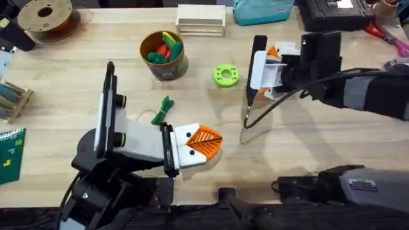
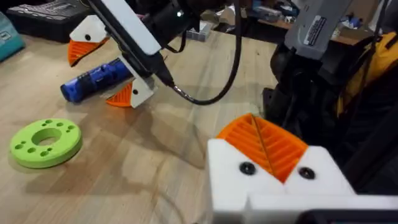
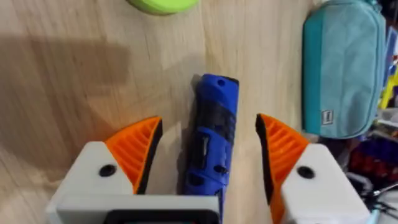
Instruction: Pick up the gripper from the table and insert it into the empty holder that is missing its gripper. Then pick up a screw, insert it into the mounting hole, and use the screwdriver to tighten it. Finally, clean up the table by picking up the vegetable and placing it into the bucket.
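Now your right end effector [image 3: 208, 158] straddles the screwdriver [image 3: 212, 134] on the table [image 1: 307, 147], pads spread, at two o'clock. Grip mid-barrel: it looks rigid, smooth and apt to roll. Your left end effector [image 1: 206, 141] rests pressed together.

Glossy blue plastic screwdriver [image 3: 213, 134], wood-grain table [image 1: 319, 134]

- Light wood-grain table [image 1: 332, 137], soft shadows on top.
- Far edge: teal pouch [image 1: 262, 11], stacked wood slats [image 1: 200, 19], brown spool [image 1: 45, 16].
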